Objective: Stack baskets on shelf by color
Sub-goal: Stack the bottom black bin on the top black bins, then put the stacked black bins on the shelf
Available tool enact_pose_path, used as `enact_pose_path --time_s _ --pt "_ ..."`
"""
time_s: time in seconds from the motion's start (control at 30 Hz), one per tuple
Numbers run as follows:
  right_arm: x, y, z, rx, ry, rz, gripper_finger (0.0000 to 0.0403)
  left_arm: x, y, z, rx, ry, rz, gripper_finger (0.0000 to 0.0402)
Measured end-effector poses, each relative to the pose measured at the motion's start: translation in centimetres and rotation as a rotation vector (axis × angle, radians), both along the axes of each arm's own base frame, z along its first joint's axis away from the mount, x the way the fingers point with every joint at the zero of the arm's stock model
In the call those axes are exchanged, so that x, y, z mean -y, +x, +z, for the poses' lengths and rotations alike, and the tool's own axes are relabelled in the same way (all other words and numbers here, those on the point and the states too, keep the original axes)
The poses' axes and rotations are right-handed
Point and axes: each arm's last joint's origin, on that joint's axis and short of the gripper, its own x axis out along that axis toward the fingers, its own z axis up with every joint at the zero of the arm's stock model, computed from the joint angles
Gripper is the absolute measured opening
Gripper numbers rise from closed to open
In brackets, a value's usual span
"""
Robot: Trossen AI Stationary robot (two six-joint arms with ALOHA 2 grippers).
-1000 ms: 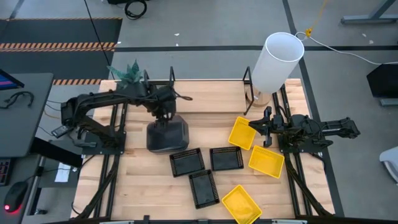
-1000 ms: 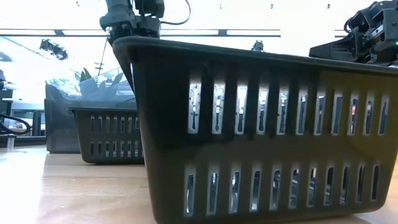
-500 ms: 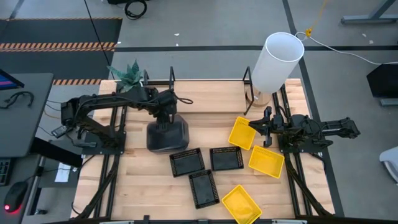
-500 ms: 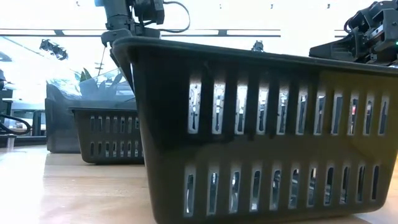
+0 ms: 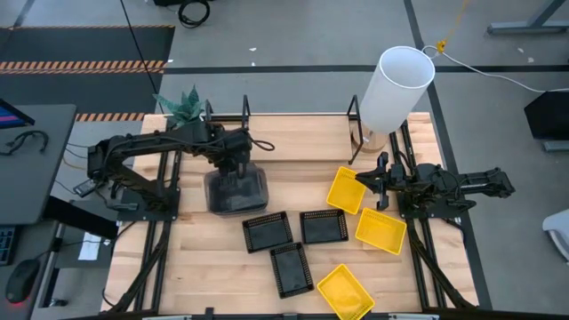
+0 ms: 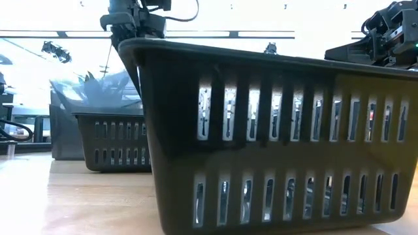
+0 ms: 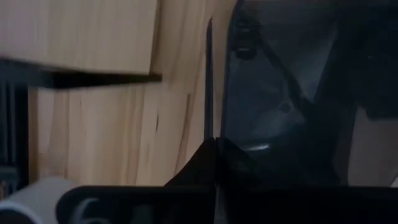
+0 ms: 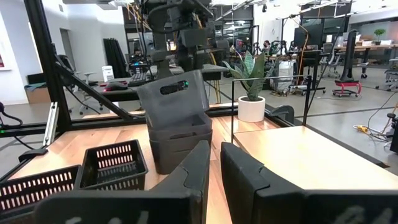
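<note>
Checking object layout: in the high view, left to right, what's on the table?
Grey baskets held by the left gripper → black basket → black basket → yellow basket, with the right gripper waiting above the table's right side.

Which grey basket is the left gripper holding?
The top one of the grey stack. The left gripper is shut on its rim, and it sits tilted, lifted partly out of the grey baskets nested below it.

Open wood along the table's (image 5: 187,267) left front; middle blocked by three black baskets (image 5: 267,233), right by yellow baskets (image 5: 380,229); grey basket stack (image 5: 236,191) and white cylinder (image 5: 396,87) obstructing the rear.
</note>
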Motion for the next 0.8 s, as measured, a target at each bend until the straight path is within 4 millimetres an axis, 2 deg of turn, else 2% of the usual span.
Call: enact_pose_path --time_s 0.23,0.5,0.57,0.8 --pt "0.0 0.0 0.0 0.0 0.0 0.0 0.0045 0.0 -0.6 -0.4 -0.129 -0.035 0.01 0.0005" --pt "0.0 0.0 0.0 0.002 0.0 0.001 0.0045 -0.1 0.1 -2.2 -0.253 -0.089 0.03 0.001" --pt "0.0 0.0 0.0 0.0 0.0 0.0 0.0045 -0.1 0.4 -2.6 -0.273 -0.093 0.025 0.003" --pt "0.0 0.0 0.0 0.001 0.0 0.0 0.0045 0.0 0.5 -2.8 -0.289 -0.085 -0.012 0.0148"
